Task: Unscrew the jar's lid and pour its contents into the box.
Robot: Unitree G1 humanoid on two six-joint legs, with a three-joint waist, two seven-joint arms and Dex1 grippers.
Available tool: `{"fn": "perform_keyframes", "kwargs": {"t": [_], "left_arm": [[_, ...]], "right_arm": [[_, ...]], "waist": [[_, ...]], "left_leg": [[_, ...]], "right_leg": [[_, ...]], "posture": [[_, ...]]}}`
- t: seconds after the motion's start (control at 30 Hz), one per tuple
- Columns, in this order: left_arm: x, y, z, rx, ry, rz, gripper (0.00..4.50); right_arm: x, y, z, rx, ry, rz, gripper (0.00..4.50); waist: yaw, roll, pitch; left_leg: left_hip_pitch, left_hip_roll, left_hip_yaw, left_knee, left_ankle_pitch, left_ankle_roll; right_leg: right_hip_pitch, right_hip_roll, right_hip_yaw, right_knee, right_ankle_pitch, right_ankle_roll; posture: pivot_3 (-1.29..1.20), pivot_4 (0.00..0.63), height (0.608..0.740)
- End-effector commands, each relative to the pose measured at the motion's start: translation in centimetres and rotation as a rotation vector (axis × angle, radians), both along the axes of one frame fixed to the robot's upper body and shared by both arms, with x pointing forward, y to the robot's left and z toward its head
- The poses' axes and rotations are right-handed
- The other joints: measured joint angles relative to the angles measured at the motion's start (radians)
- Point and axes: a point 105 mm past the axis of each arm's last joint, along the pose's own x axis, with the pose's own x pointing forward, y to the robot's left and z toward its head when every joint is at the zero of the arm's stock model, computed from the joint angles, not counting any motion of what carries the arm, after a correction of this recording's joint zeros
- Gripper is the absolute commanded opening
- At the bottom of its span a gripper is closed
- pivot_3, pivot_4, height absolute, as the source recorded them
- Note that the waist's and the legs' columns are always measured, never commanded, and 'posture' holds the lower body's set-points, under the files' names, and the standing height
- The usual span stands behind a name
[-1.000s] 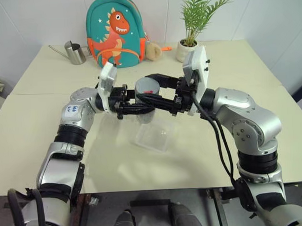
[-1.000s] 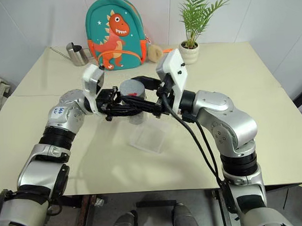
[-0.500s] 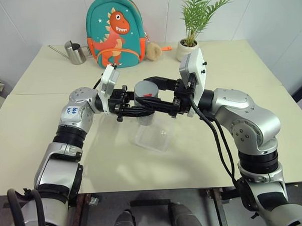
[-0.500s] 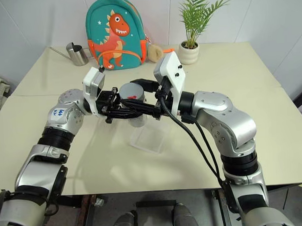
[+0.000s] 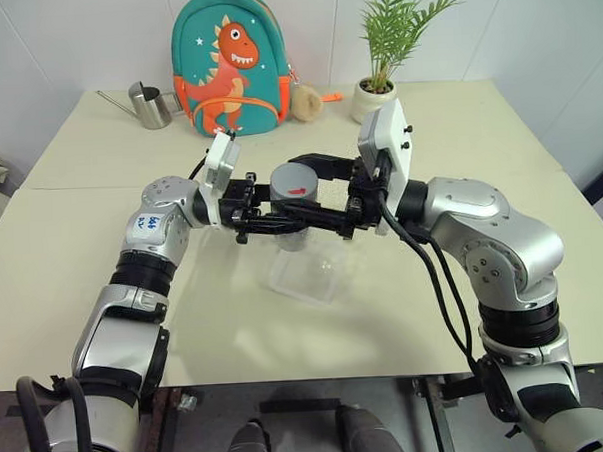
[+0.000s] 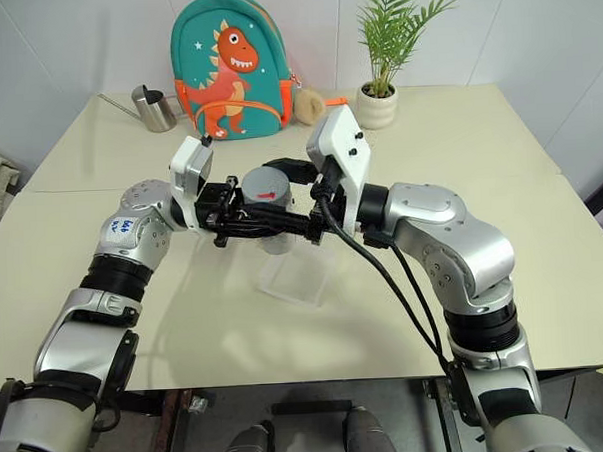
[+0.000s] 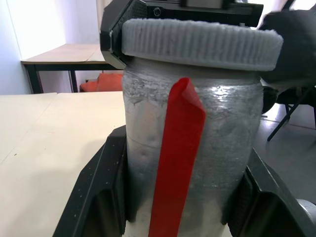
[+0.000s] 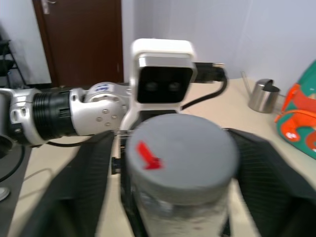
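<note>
The jar (image 7: 187, 148), clear with a red vertical stripe, is held upright in the air above the box (image 5: 309, 276), a shallow clear tray on the table. My left gripper (image 7: 180, 197) is shut on the jar's body, one black finger on each side. The grey ribbed lid (image 8: 180, 148), with a red mark on top, sits on the jar. My right gripper (image 8: 180, 163) reaches in from the opposite side, open, its fingers (image 8: 84, 187) flanking the lid with a small gap on each side. The contents are hidden behind the jar's cloudy wall.
At the back of the table (image 5: 72, 246) stand a teal dinosaur backpack (image 5: 229, 64), a steel watering can (image 5: 151, 104), a small brown plush (image 5: 306, 103) and a white pot with a green plant (image 5: 373, 101). A seam crosses the tabletop on the left.
The right gripper's fingers have spread off the lid. The red mark on the lid's top has stayed in sight. Both arms have stayed where they were.
</note>
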Motion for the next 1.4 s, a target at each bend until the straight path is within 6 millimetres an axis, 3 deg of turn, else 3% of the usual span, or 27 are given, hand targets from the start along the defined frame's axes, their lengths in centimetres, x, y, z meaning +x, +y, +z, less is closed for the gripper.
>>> {"fn": "perform_keyframes", "kwargs": {"t": [0.03, 0.93, 1.4], "left_arm": [[-0.9, 0.3, 0.3, 0.029, 0.006, -0.1, 2.0], [-2.1, 0.6, 0.2, -0.018, 0.008, -0.116, 2.0], [-2.2, 0.4, 0.1, -0.022, 0.001, -0.108, 2.0]], "right_arm": [[-5.0, 2.2, 1.5, 0.008, -0.126, 0.246, 4.5], [-2.9, 1.8, 2.7, 0.047, -0.136, 0.144, 4.5], [-1.6, 2.1, 2.3, 0.022, -0.131, 0.103, 4.5]], "waist": [[0.0, 0.0, 0.0], [0.0, 0.0, 0.0], [0.0, 0.0, 0.0]], "left_leg": [[0.0, 0.0, 0.0, 0.0, 0.0, 0.0], [0.0, 0.0, 0.0, 0.0, 0.0, 0.0], [0.0, 0.0, 0.0, 0.0, 0.0, 0.0]], "right_leg": [[0.0, 0.0, 0.0, 0.0, 0.0, 0.0], [0.0, 0.0, 0.0, 0.0, 0.0, 0.0], [0.0, 0.0, 0.0, 0.0, 0.0, 0.0]], "posture": [[0.0, 0.15, 0.74], [0.0, 0.15, 0.74], [0.0, 0.15, 0.74]]}}
